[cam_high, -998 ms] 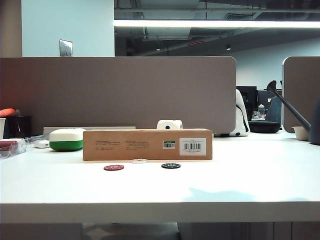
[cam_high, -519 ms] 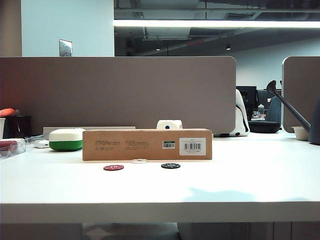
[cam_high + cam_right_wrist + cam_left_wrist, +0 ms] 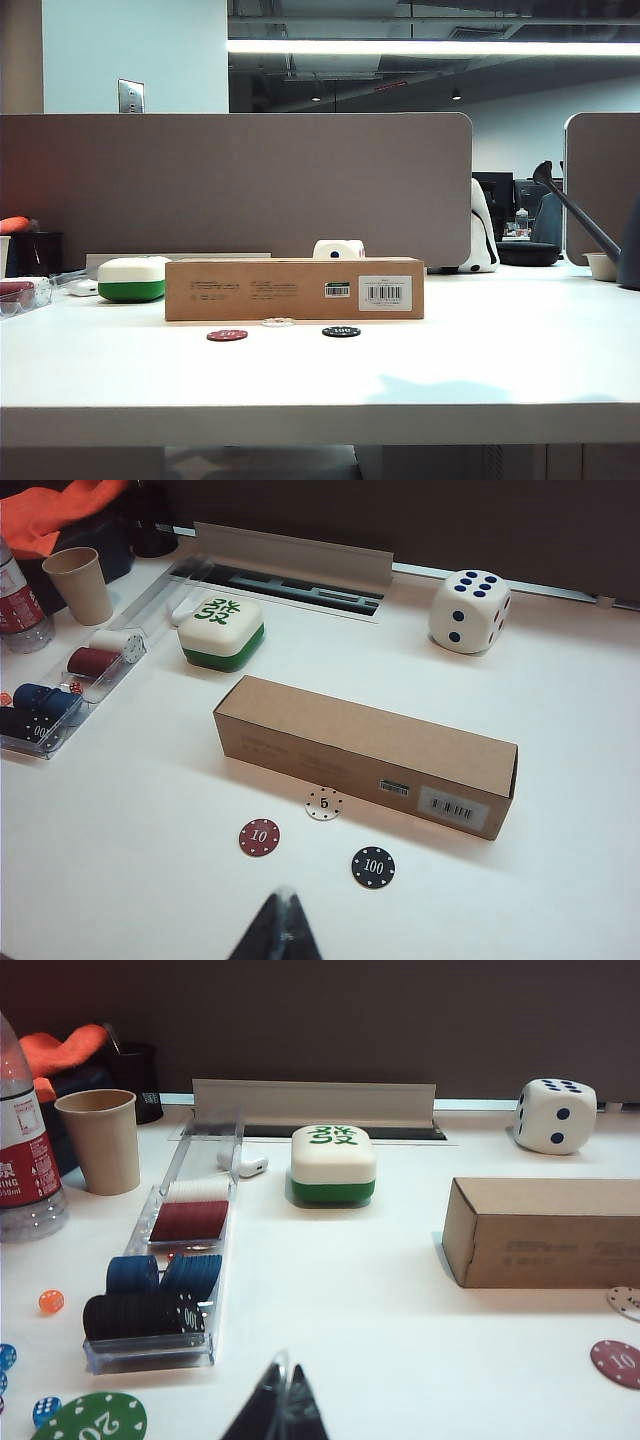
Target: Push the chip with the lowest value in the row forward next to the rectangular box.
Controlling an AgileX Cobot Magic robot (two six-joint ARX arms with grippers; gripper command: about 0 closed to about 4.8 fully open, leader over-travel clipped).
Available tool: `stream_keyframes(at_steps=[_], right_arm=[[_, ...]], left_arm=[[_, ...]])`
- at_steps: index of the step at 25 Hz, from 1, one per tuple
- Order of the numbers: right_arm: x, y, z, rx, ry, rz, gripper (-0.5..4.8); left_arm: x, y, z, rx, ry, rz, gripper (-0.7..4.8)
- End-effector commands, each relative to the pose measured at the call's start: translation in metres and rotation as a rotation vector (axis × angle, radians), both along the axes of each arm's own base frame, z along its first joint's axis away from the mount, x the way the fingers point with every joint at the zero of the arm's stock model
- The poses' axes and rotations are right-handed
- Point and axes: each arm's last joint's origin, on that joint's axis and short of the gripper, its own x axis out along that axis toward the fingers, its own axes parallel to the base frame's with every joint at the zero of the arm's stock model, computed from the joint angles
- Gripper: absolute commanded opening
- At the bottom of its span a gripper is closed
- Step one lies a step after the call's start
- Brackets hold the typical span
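Right wrist view: both claws (image 3: 283, 920) (image 3: 283, 1400) pressed together; rectangular box (image 3: 365, 750) runs crosswise behind chip (image 3: 324, 804).

Three flat round poker chips: one dark red (image 3: 259, 837), one white (image 3: 324, 804), one black (image 3: 373, 867); one long brown cardboard box (image 3: 366, 752); one large white die (image 3: 468, 611).

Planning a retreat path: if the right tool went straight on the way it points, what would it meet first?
Likely the dark partition at the back, passing above the chips and the rectangular box; right tool points over the gap between the red and black chips. Depth unclear.
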Motion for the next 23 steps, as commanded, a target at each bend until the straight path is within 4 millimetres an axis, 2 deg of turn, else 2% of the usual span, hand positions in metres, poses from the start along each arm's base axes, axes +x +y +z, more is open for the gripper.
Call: stream_keyframes(at_steps=[1,23], right_arm=[[-0.0003,-0.0003,0.0022,0.012,-0.007,0.001,-0.09],[-0.0003,-0.0003,0.0022,0.012,-0.007,0.001,-0.09]], left_arm=[[-0.0004,-0.0002,0.0046,-0.001,-0.037,-0.005,-0.05],[-0.0004,-0.0003,0.0056,-0.005,-0.047,-0.006,-0.05]])
